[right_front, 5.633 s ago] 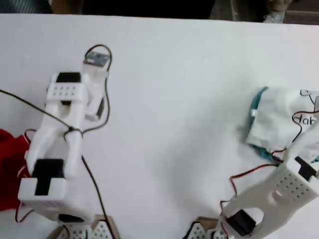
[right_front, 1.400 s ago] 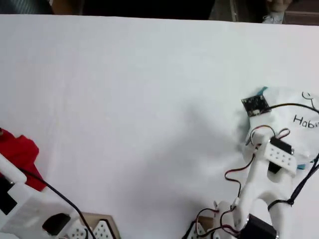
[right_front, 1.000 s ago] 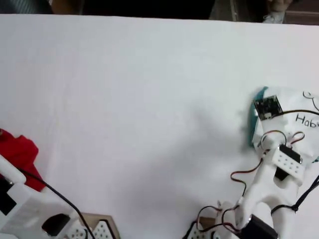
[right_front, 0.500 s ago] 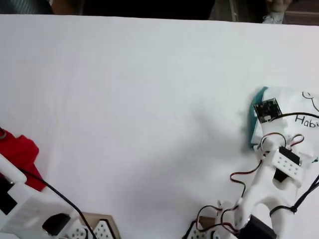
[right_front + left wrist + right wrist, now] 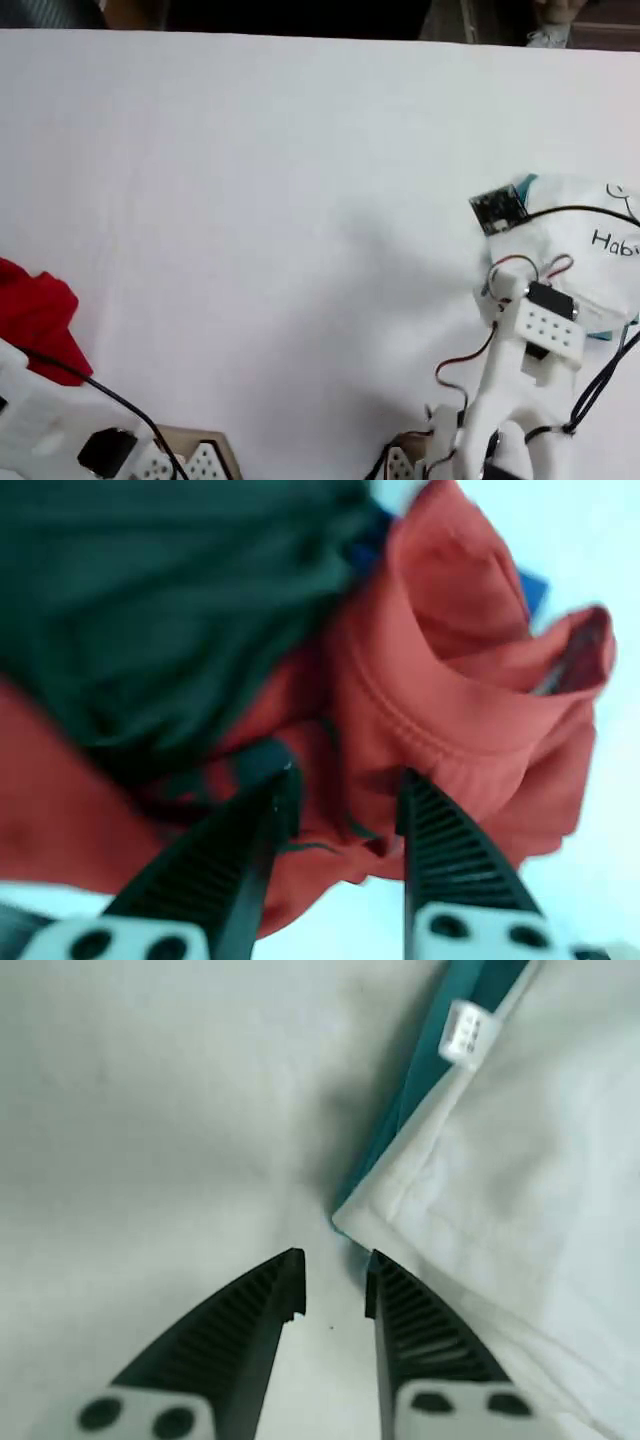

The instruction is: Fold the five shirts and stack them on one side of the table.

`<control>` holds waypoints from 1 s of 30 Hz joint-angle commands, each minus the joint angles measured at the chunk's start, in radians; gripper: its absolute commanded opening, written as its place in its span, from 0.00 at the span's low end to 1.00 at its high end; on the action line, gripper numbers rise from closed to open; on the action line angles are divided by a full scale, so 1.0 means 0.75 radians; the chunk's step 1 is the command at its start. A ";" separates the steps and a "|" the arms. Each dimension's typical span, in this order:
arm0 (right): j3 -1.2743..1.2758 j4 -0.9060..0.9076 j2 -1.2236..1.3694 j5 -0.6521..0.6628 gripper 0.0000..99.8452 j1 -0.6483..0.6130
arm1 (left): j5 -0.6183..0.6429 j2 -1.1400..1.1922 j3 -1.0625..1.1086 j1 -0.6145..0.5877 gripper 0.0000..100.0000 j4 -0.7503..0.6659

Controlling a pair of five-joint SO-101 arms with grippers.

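The folded stack (image 5: 610, 280) lies at the right edge of the surface (image 5: 300, 140). Its top shirt (image 5: 520, 1190) rests on a lower shirt (image 5: 425, 1100), whose edge juts out past it on the side facing the middle of the surface. The right gripper (image 5: 335, 1280) sits just beside the stack's near corner, over bare surface, and its arm (image 5: 540, 330) stands in front of the stack. Well apart from the stack, at the opposite edge of the surface, lies a bunched shirt (image 5: 35, 315). The left gripper (image 5: 345, 800) is over it, and another garment (image 5: 170, 600) lies against it.
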 commanded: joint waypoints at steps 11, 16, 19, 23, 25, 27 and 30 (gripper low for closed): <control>0.121 -0.105 -0.134 -0.215 0.12 -0.312 | -0.027 0.237 -0.046 0.084 0.07 0.145; 0.319 -0.334 -0.134 -0.221 0.12 -0.328 | 0.023 0.170 -0.044 0.256 0.02 0.217; 0.448 -0.486 -0.134 -0.221 0.12 -0.326 | 0.129 0.057 -0.044 0.419 0.03 0.252; 0.505 -0.562 -0.161 -0.221 0.12 -0.322 | 0.219 -0.168 -0.044 0.728 0.03 0.258; 0.513 -0.564 -0.165 -0.221 0.12 -0.326 | 0.264 -0.282 -0.044 0.912 0.03 0.256; 0.513 -0.564 -0.165 -0.221 0.12 -0.326 | 0.303 -0.387 -0.044 1.107 0.03 0.250; 0.513 -0.564 -0.163 -0.221 0.12 -0.326 | 0.374 -0.518 -0.046 1.371 0.03 0.221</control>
